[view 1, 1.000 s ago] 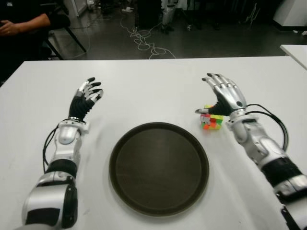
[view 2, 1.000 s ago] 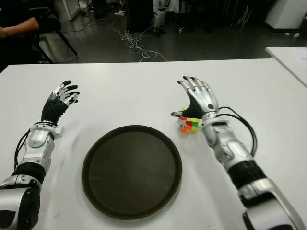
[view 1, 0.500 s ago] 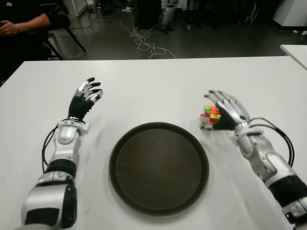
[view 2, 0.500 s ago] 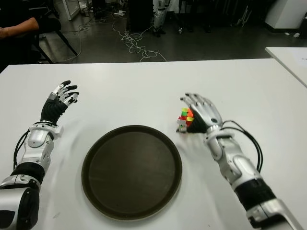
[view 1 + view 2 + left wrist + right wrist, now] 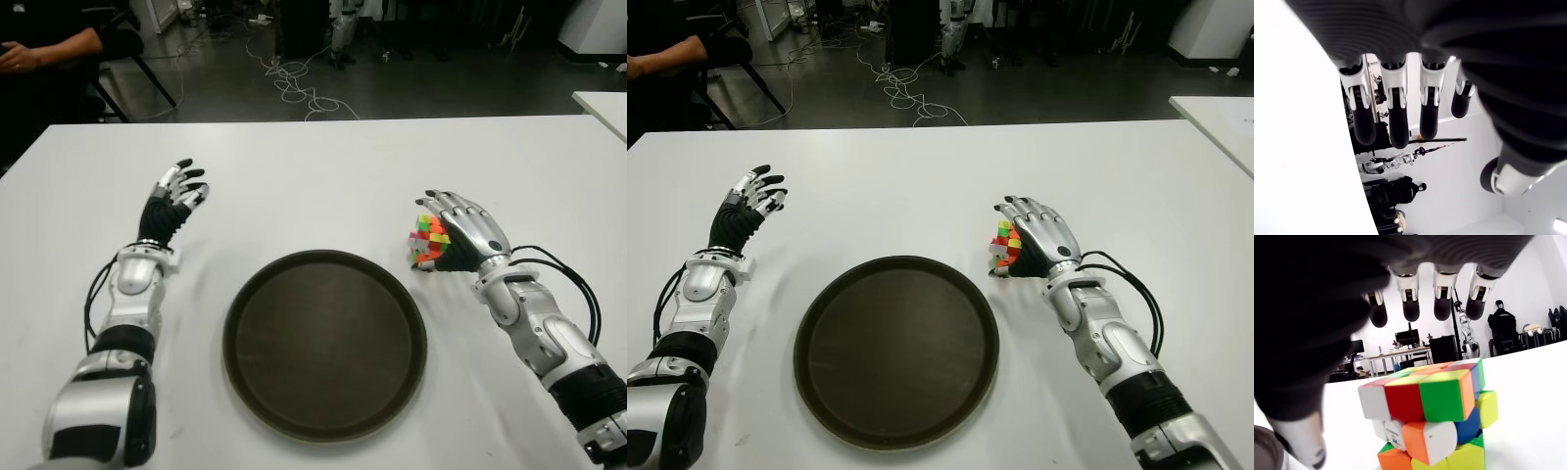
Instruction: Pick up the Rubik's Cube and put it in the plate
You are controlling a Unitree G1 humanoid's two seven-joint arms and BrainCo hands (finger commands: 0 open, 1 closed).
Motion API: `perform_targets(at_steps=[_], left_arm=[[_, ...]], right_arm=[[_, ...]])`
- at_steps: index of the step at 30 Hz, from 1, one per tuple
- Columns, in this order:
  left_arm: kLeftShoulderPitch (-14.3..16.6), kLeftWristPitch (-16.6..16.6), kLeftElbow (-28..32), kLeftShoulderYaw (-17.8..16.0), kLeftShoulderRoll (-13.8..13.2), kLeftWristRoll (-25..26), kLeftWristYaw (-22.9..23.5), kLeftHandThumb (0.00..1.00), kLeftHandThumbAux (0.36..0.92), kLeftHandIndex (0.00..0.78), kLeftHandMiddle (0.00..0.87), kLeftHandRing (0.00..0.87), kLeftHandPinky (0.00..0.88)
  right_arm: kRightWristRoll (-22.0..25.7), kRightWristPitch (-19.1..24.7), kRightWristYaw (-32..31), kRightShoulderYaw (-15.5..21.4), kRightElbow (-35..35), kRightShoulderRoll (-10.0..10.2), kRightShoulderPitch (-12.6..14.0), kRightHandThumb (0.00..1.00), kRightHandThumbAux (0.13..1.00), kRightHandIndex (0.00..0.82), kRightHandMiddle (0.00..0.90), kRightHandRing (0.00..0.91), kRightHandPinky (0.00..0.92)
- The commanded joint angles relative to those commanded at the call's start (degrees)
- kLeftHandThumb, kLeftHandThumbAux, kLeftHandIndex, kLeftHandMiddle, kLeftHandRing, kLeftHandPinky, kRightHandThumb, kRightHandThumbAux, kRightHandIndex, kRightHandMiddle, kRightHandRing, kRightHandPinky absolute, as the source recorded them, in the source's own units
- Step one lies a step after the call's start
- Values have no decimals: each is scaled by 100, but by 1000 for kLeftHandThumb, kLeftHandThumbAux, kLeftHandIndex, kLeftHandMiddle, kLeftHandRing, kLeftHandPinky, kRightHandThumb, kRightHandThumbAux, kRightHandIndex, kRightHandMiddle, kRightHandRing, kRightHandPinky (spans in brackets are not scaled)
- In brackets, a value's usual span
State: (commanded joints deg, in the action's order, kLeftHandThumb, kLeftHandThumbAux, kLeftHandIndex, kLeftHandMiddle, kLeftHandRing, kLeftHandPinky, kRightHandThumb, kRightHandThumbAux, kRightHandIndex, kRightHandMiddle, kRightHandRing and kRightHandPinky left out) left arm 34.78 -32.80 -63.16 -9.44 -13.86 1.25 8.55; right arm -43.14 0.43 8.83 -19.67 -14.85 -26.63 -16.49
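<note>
Presumably light and rigid, the Rubik's Cube (image 5: 427, 239) has smooth, possibly slippery plastic faces; its top layer looks twisted out of line in the right wrist view, so squeezing could let layers turn. Best purchase is judged to be on two opposite flat faces, thumb against fingers. The cube sits on the white table (image 5: 313, 166), just beside the plate (image 5: 324, 343) on its right rim side. The right hand (image 5: 462, 233) is cupped over the cube from the side away from the plate; its fingers (image 5: 1410, 303) arch above the cube, not plainly touching, the thumb low beside it. No closed grasp is visible. The left hand (image 5: 174, 202) shows idle left of the plate, fingers spread and holding nothing.
</note>
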Motion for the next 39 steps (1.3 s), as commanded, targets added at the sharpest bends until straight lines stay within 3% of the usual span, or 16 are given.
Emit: perform_targets(at_steps=[3, 10, 28, 39], left_arm=[[-4, -13, 7, -2, 3, 10, 16, 25, 608, 130, 214, 224, 260], [-8, -27, 16, -2, 12, 6, -9, 17, 613, 123, 207, 218, 255], [-22, -37, 14, 34, 4, -25, -88, 16, 622, 117, 205, 215, 251], [-30, -26, 13, 57, -39, -37, -37, 4, 588, 119, 206, 217, 247]], right_arm=[[20, -69, 87, 14, -28, 28, -7, 0, 772, 73, 94, 120, 172], [69, -367, 187, 18, -120, -3, -43, 0, 789, 111, 141, 181, 237], [-24, -797, 229, -15, -416, -67, -136, 0, 798, 139, 154, 172, 192], [3, -882, 244, -5, -820, -59, -274, 0, 803, 140, 160, 181, 207]])
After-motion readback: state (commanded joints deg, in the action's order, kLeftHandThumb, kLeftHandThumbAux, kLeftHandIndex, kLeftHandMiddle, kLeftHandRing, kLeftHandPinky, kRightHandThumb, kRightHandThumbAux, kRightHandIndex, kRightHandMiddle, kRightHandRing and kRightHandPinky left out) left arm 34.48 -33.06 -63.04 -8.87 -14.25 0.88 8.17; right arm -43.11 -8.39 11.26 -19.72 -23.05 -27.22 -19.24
